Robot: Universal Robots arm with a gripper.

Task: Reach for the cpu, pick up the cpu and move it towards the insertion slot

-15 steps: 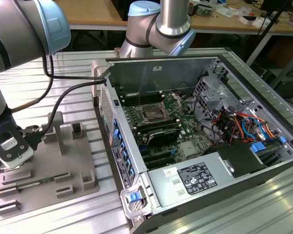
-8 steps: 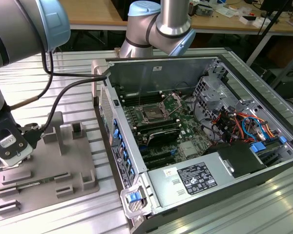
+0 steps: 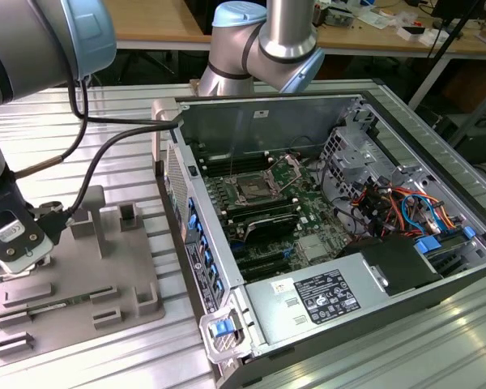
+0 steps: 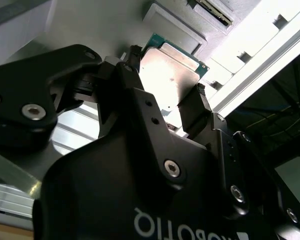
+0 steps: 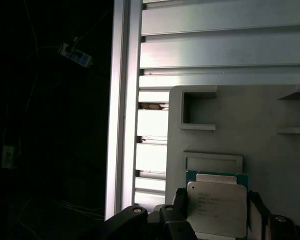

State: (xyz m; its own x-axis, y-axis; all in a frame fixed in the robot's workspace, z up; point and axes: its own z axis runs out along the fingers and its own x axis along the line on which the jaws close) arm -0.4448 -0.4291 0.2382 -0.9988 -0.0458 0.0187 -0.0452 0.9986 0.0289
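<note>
In the second wrist view, my fingers are pressing on two opposite edges of the cpu, apparently gripping it just above the grey tray. The insertion slot is lying well off toward the exterior view's right.
</note>
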